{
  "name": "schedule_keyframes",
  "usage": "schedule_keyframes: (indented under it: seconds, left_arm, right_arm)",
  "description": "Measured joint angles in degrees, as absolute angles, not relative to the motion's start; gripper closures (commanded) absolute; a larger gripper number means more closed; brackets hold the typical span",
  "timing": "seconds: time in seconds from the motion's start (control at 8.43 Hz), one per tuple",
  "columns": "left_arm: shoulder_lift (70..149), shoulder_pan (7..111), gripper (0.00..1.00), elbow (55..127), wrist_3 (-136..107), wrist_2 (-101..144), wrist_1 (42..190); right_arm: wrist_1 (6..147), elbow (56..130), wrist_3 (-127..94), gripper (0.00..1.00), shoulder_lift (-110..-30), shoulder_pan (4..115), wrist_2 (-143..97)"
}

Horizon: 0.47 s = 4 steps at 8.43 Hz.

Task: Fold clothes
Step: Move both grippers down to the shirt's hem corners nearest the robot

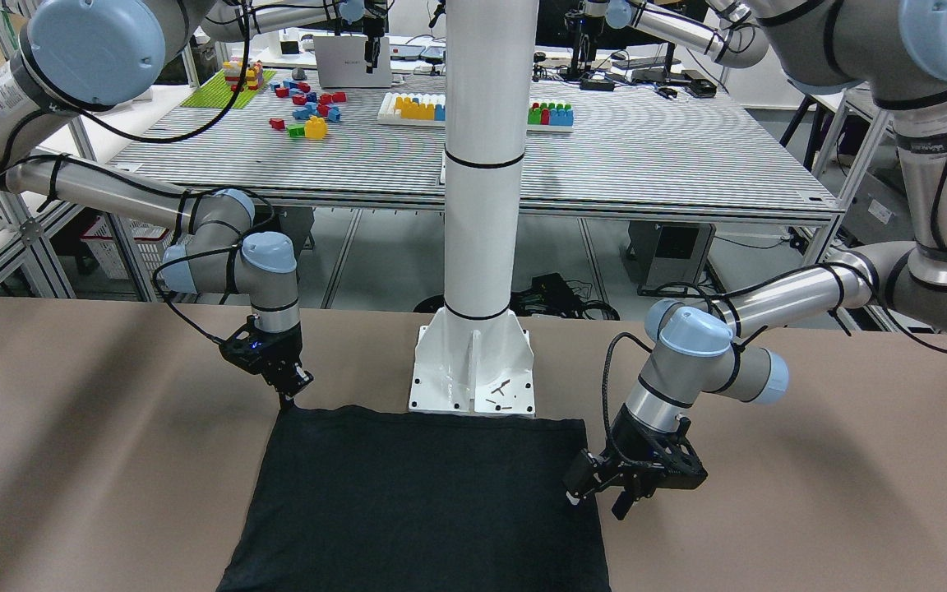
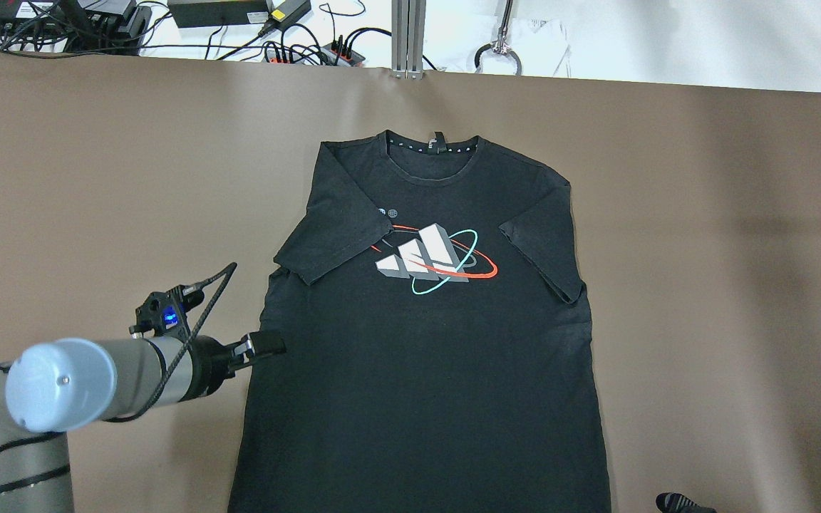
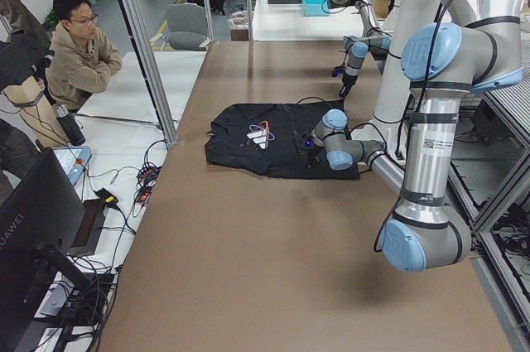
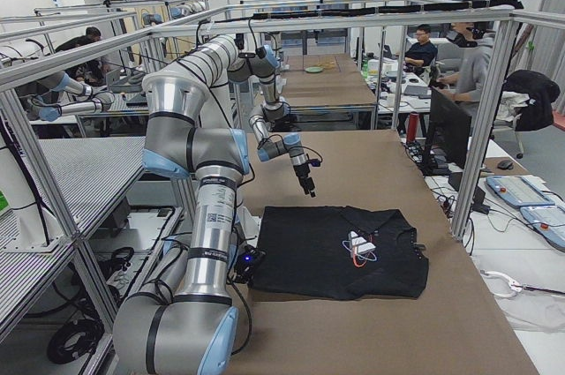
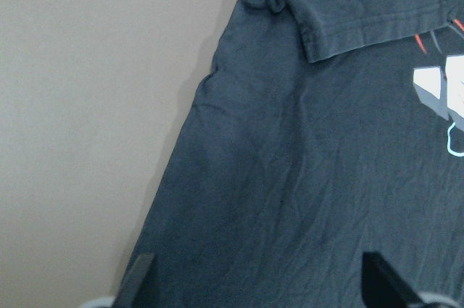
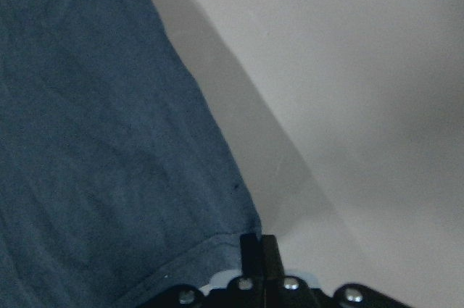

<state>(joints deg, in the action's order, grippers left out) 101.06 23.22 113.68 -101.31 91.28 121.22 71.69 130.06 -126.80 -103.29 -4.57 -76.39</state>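
Observation:
The clothes are a black T-shirt (image 2: 425, 342) with a white, red and teal chest print (image 2: 435, 260), spread flat with the collar at the far side. My left gripper (image 2: 268, 347) hovers open over the shirt's left side edge below the sleeve. The left wrist view shows its two fingertips (image 5: 138, 272) wide apart above the fabric (image 5: 304, 170). My right gripper (image 1: 286, 400) is at the near hem corner. In the right wrist view its fingers (image 6: 254, 254) are shut together where that corner (image 6: 225, 239) ends. It is outside the overhead view.
The white pillar base (image 1: 473, 370) stands just behind the shirt's hem. Cables and power strips (image 2: 296, 43) line the table's far edge. A seated person (image 3: 79, 54) and a monitor (image 3: 33, 236) are beyond the table's far edge. Bare brown table (image 2: 724, 285) flanks the shirt.

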Motion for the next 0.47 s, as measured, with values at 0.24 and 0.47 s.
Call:
schedule_keyframes:
  seconds: [0.24, 0.47]
  left_arm:
    - [96.80, 13.23, 0.32, 115.93, -106.88, 81.52, 121.10]
    - [90.35, 4.14, 0.47, 120.26, -110.93, 75.24, 121.04]
  right_arm:
    - [71.71, 132.05, -126.85, 1.00, -103.31, -4.57, -76.66]
    - [71.72, 132.46, -126.83, 1.00, -103.28, -4.53, -76.72]
